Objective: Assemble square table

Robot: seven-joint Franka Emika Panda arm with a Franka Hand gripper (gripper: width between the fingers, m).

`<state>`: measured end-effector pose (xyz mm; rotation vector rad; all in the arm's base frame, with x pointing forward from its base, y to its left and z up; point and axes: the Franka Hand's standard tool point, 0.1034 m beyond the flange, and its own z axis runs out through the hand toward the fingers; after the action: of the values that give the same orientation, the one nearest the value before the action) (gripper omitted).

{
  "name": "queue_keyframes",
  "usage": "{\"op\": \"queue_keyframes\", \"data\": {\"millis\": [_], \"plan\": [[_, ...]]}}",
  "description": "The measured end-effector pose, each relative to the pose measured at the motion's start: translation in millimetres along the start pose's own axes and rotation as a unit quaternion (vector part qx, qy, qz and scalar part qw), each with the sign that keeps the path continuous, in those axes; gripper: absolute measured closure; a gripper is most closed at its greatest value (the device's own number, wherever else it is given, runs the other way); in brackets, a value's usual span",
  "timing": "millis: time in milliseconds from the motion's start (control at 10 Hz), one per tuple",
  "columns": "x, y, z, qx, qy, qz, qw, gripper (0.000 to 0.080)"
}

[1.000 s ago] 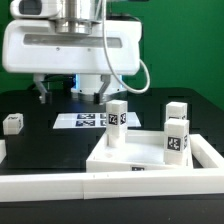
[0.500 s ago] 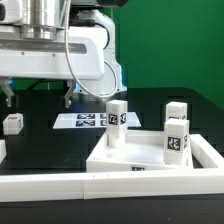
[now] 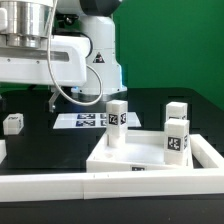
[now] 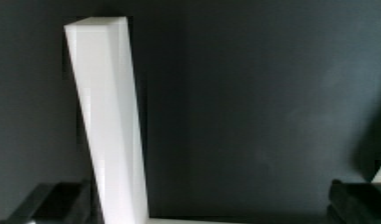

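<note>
The white square table top [image 3: 135,158] lies flat at the front right in the exterior view. One tagged leg [image 3: 117,123] stands upright at its back left corner and another leg [image 3: 177,138] at its right side. A third leg [image 3: 177,110] stands just behind that one. A fourth leg [image 3: 12,123] lies apart on the black table at the exterior view's left. My hand hangs above the table's left part, with one grey finger [image 3: 52,100] showing. In the wrist view my gripper [image 4: 208,205] is open and empty, over dark table, touching no leg.
The marker board [image 3: 85,120] lies flat behind the top. Long white rails run along the front [image 3: 60,186] and the right side [image 3: 208,150]. A long white rail [image 4: 107,120] shows in the wrist view, close to one finger [image 4: 54,205].
My arm and hand have swung toward the exterior view's left, away from above the marker board. The top and legs have not moved.
</note>
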<state>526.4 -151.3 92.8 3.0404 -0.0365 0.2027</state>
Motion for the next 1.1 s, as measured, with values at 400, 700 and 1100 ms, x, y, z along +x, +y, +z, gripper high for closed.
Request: {"op": "queue_keyframes", "data": {"millis": [400,700,1100], "plan": [[-37.0,16.3,7.0,-0.006,-0.003,-0.040,0.999,0.0150],[-64.0,25.5,6.2,-0.002,-0.013,-0.047,0.999,0.0150],[-89.6,27.2,11.3,0.000,-0.027,-0.046,0.999,0.0150]]}}
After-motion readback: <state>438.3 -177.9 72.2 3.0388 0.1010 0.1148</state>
